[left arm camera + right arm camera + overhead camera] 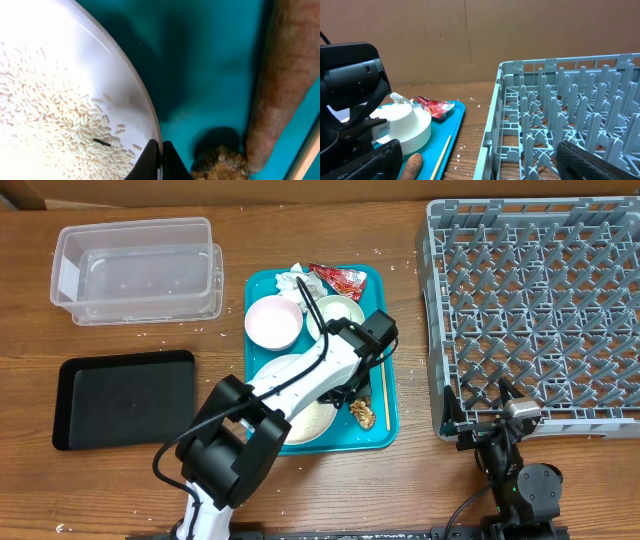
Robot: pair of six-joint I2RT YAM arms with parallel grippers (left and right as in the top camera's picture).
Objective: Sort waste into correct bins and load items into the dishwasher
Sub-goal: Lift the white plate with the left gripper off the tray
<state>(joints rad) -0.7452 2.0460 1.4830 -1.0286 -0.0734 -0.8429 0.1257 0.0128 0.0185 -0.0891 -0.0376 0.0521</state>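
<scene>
Left wrist: jaws clasp plate (100, 65) rim (rice (55, 120) inside).

A brown wooden table (120, 490) spans the whole scene. A teal serving tray (257, 358) lies flat on it near the middle. A plain brown cardboard wall (470, 40) stands upright along the table's far edge.

On the table (320, 225), left to right: tub (65, 275) behind flat tray (125, 398), then serving tray (378, 436), then dish rack (540, 310). On the serving tray: napkin (291, 280) and wrapper (339, 280) at back, bowl (273, 321) and cup (338, 310) just before them, plate (308, 422) in front with rice (50, 115) on it, stick (384, 395) along right edge, crumbly bit (363, 415) touching sausage piece (280, 85) right of plate.
</scene>
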